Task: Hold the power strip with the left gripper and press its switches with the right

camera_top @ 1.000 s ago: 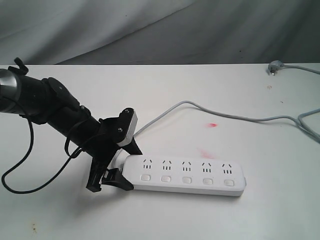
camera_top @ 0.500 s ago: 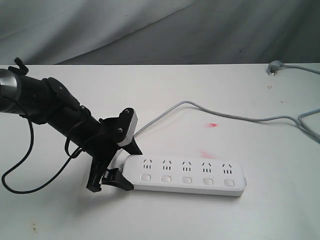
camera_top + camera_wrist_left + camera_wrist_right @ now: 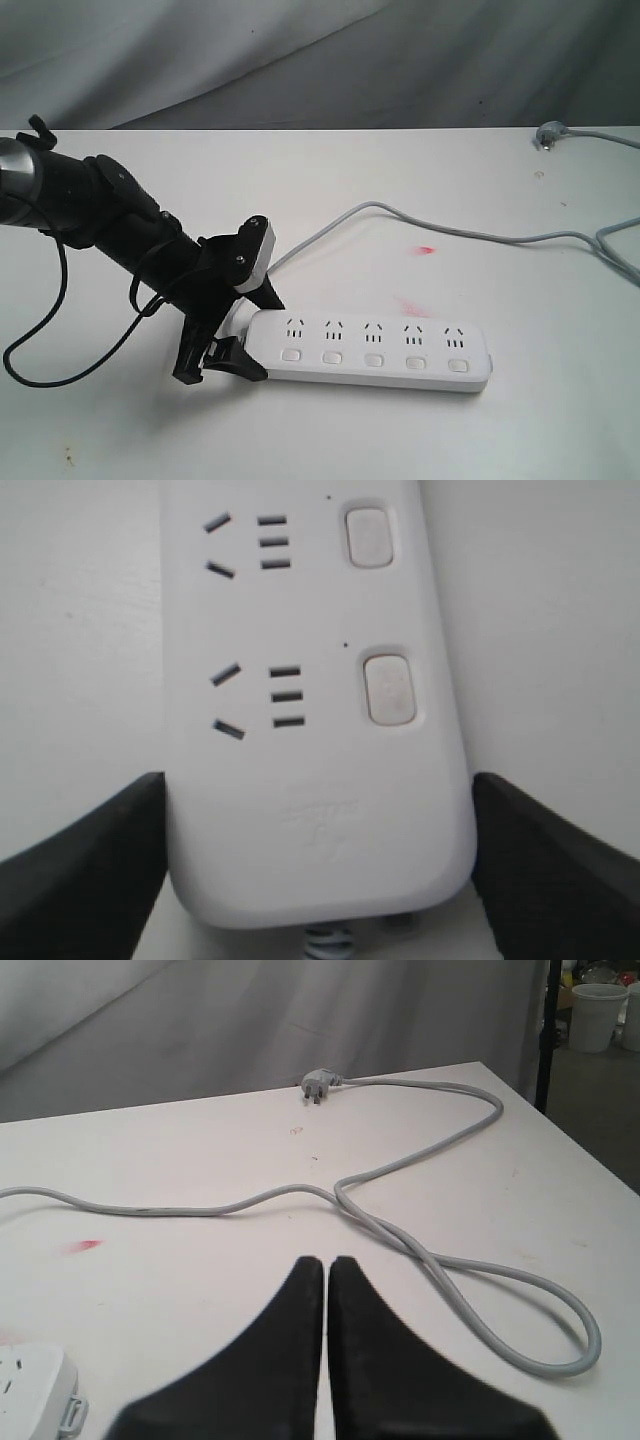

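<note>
The power strip [image 3: 375,350] is laid flat on the white bench [image 3: 420,160], sockets upward, with its five switches [image 3: 374,359] in a row below them and its grey cord [image 3: 400,215] led away across the bench. The cord end of the strip is straddled by the left pincer [image 3: 258,338]. In the left wrist view its black fingers [image 3: 90,870] are seen pressed against both long sides, so the strip is judged to be clamped. The right pincer [image 3: 327,1270] is clenched on nothing, tips together, and is held beyond the strip's far end, of which only a corner is caught in its own view. No switch is touched.

The hold is taken at one end only, on smooth plastic. If a far switch is pressed hard or off-centre, the free end could be swung or tipped, and the strip slid out of the clamp. The looped cord lying under the right pincer could be snagged on the approach
</note>
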Controlling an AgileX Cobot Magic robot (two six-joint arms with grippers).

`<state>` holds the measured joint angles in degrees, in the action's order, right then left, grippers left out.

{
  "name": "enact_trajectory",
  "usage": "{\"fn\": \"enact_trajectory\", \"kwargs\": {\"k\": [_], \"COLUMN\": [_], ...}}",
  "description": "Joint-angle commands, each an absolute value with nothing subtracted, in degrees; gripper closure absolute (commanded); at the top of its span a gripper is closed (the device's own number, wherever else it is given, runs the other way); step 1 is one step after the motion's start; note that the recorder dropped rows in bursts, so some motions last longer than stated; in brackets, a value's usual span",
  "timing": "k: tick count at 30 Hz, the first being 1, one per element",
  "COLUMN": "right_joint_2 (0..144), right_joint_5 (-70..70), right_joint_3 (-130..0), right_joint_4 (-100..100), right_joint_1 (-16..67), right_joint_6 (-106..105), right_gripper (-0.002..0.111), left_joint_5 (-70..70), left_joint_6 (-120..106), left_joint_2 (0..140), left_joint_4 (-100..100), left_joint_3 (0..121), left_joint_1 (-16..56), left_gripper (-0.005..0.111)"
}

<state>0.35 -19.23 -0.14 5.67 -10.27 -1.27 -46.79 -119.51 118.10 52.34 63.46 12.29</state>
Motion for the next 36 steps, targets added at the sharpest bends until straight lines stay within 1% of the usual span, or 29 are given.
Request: {"fn": "enact_trajectory", "kwargs": {"k": [1,36], "right_joint_2": [0.0,0.0], "right_joint_5": [-19.32,-19.1], "right_joint_3": [0.0,0.0], "right_joint_4": [5.51,5.51], "right_joint_1": [-10.68,-9.76], "right_joint_6": [-1.0,-1.0], "right_gripper": [0.106,0.106], "left_joint_5": [-44.94,-44.94], "left_joint_6": [-119.95,-119.95], "left_joint_2": [118.1,118.1], "left_joint_4": [51.72,51.72], "left_joint_3": [63.66,63.66], "left_joint_1": [12.58,12.58], "left_gripper": [0.107,0.107]}}
